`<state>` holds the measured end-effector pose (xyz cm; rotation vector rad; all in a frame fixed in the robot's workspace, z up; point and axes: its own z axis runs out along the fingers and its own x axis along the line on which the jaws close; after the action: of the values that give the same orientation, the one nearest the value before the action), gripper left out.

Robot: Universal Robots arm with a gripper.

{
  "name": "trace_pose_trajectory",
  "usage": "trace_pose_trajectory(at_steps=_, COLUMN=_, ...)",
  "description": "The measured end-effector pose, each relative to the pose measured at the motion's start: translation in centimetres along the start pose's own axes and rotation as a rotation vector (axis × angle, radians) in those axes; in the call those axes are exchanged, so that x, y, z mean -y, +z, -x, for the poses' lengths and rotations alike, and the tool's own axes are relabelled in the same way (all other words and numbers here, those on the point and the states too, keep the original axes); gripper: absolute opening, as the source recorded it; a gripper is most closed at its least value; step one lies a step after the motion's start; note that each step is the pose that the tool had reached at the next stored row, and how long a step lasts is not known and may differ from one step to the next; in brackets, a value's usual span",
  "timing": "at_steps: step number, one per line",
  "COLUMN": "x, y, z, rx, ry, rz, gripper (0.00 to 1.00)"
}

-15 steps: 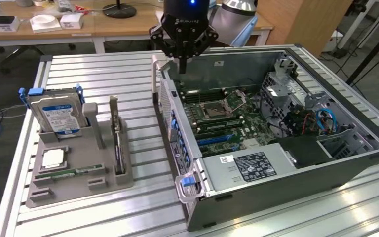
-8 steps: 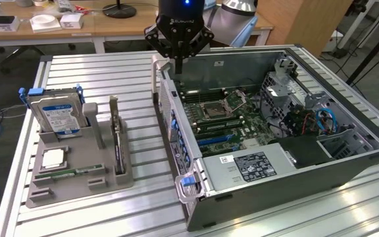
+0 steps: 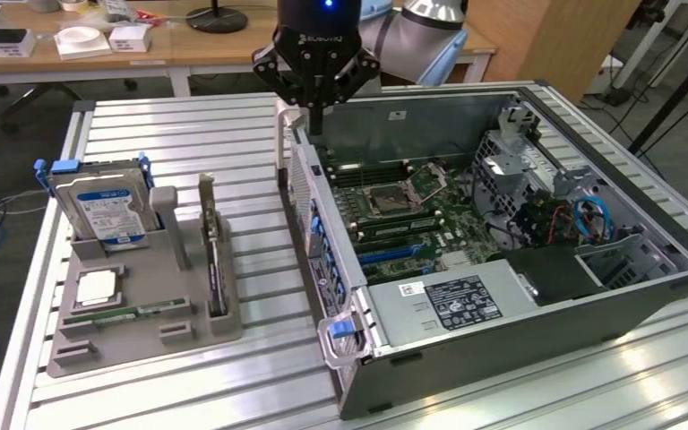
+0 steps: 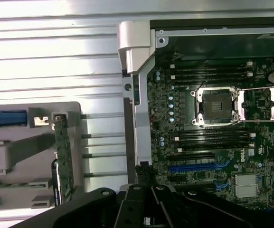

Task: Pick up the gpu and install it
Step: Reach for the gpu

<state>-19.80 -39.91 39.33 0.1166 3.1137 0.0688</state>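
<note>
Although the gripper [image 3: 316, 115] hangs above the rear wall of the open computer case [image 3: 631, 296], its fingers are pressed together with nothing between them. The wrist view catches its black linkages, with the fingertips in view at the bottom centre.

The gpu [image 3: 215, 269] stands on edge in a slot of the grey holder [image 3: 141, 345] on the slatted table [image 3: 201, 134], to the exterior view's left of the case and well apart from the gripper. Seen edge-on, its face cannot be made out. The hard drive [image 3: 97, 210] stands upright in the same holder, its lower part hidden by the cradle. Inside the case, a silver labelled box [image 3: 451, 305] covers the near part of the motherboard [image 3: 404, 215].
</note>
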Motion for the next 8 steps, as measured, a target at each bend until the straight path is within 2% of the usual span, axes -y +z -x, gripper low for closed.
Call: trace_pose_trajectory(at_steps=8, x=0.07, y=-0.03, z=-0.96, rx=0.0, ry=0.0, rz=0.0, gripper=0.11)
